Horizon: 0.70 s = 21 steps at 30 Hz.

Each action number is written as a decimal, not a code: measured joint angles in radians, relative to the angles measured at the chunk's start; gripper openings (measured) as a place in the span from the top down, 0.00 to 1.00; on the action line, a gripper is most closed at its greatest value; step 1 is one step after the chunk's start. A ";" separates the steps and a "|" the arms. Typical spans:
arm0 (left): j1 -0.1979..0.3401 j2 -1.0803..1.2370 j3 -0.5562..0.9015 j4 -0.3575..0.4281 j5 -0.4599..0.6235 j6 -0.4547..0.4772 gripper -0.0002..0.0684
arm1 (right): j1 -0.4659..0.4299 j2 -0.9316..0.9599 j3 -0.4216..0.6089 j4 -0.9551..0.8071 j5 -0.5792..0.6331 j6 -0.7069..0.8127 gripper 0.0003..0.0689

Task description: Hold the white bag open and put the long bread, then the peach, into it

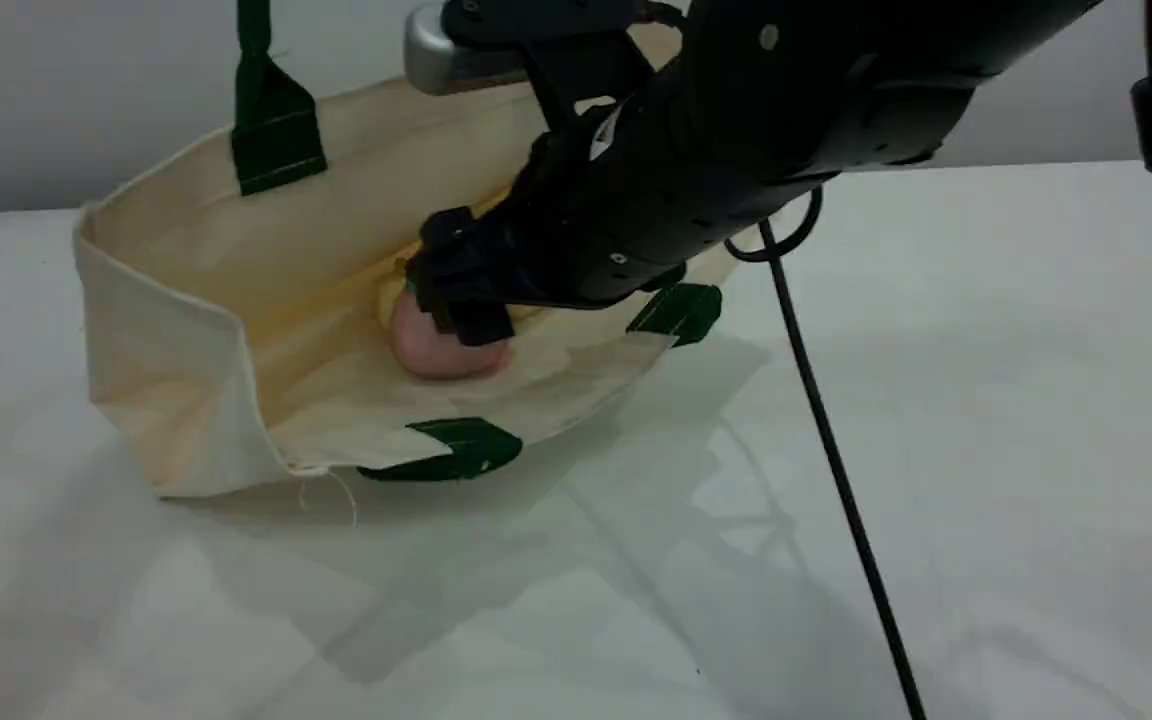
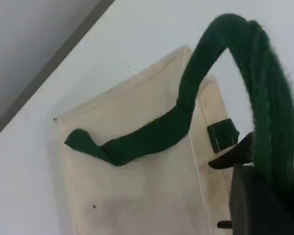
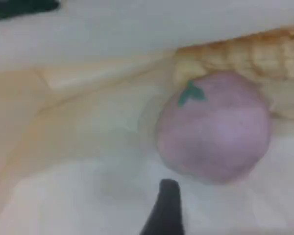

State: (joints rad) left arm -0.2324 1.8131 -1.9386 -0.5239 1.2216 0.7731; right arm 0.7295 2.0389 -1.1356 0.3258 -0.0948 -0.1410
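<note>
**Roll-out risk on withdrawal**

Judged liable to lose the peach (image 1: 441,355) from here. Sits just inside the open mouth of the white bag (image 1: 186,300), on the bag's lower wall, with nothing between it and the rim to stop a roll outward. Could be nudged or dragged out by the right gripper (image 1: 466,310) on a low pull-back. Could equally be knocked or covered by a sagging upper side, through a slip of the green strap handle (image 2: 255,73).

Recorded the peach as round, dusty pink and matt, with a small green leaf mark. Judged smooth and ready to roll. Found touching the long bread (image 3: 250,56), golden and ridged crosswise, lying deeper in the bag.

Noted the right gripper reaching into the bag's mouth, directly over the peach. Saw one fingertip just beside the fruit and no sign of the other. Fingers spread wide.

Noted the left gripper (image 2: 257,196) above the bag, fingers pressed together on the green strap handle, holding the bag's upper side up.
</note>
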 joint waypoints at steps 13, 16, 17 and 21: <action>0.000 0.000 0.000 0.000 0.000 0.000 0.87 | -0.229 -0.242 0.000 -0.044 0.267 -0.060 0.14; 0.000 0.000 0.000 0.000 0.000 0.000 0.87 | -0.325 -0.301 0.000 -0.045 0.323 -0.060 0.14; 0.000 0.000 0.000 0.000 0.000 0.000 0.87 | -0.361 -0.317 0.000 -0.045 0.340 -0.060 0.14; 0.000 0.000 0.000 0.000 0.000 0.000 0.87 | -0.498 -0.351 0.000 -0.050 0.419 -0.060 0.14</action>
State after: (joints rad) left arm -0.2324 1.8131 -1.9386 -0.5239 1.2216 0.7731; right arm 0.2319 1.6874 -1.1356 0.2755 0.3239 -0.2006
